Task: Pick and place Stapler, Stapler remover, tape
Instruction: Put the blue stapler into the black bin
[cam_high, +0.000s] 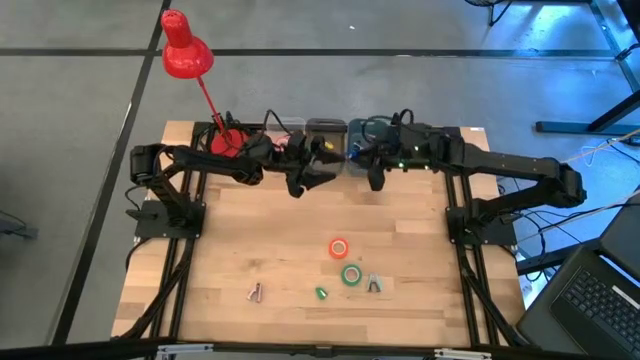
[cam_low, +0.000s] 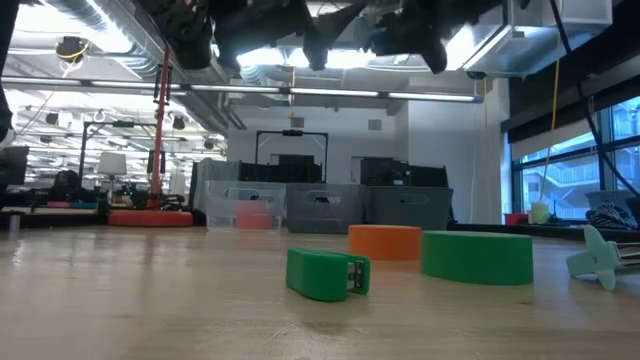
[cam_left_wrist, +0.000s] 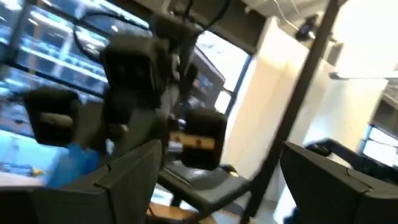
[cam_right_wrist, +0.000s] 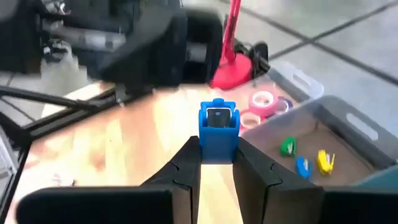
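My right gripper (cam_right_wrist: 217, 152) is shut on a small blue stapler (cam_right_wrist: 218, 126) and held high near the table's far edge (cam_high: 372, 172), beside the bins. My left gripper (cam_left_wrist: 217, 186) is open and empty, raised close by (cam_high: 310, 172). On the table's near half lie a red-orange tape roll (cam_high: 339, 248), a green tape roll (cam_high: 351, 274), a small green stapler (cam_high: 322, 293), a pink staple remover and a grey-green one. In the low view the green stapler (cam_low: 327, 274) and both rolls (cam_low: 385, 241) (cam_low: 477, 255) rest flat on the wood. My right gripper pinches the blue stapler by its two side faces at its near end (cam_right_wrist: 217, 144), between the two fingertips. The rest of the stapler sticks out past the fingertips. It is lifted clear of the table.
Three bins stand in a row at the far edge: a clear one with pink tape rolls (cam_right_wrist: 264, 102), a grey one with small green, blue and yellow staplers (cam_right_wrist: 305, 158), and a bluish one (cam_high: 362, 130). A red desk lamp (cam_high: 185, 50) stands at the far left corner.
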